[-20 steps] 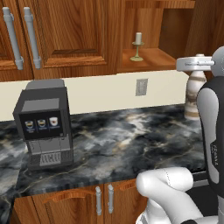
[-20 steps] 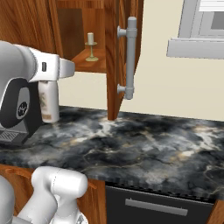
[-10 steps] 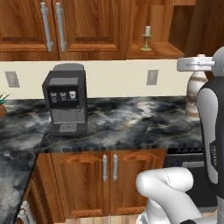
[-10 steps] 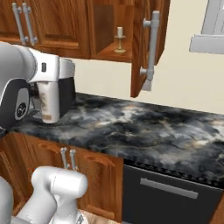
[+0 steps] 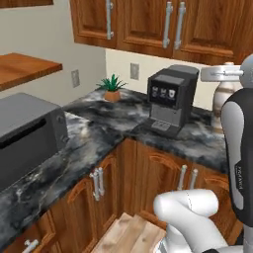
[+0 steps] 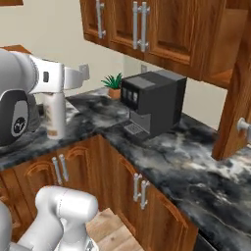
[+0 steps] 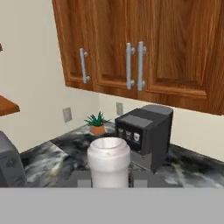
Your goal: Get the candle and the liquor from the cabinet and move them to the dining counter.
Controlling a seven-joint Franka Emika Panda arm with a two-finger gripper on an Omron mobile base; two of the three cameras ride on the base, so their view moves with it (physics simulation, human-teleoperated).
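The liquor (image 7: 108, 161) is a cream bottle with brown bands and a pale cap, held upright in my gripper (image 7: 109, 178), which is shut on it with one finger (image 7: 80, 178) on each side. From the base cameras the liquor (image 5: 225, 95) (image 6: 55, 116) hangs under the white hand above the marbled worktop. The cabinet's open door (image 6: 239, 93) stands at the right edge of the right base view. The candle and the dining counter are out of view.
A black coffee machine (image 5: 170, 96) (image 6: 152, 100) stands on the L-shaped marbled worktop (image 5: 99, 133). A small potted plant (image 5: 112, 88) sits in the corner. A grey oven box (image 5: 24, 133) is at the left. Closed wall cabinets (image 7: 131, 48) hang above.
The base has moved, so the whole scene has shifted: the coffee machine and the open cabinet slid right and the candle left the picture. The bottle stays in the shut gripper.
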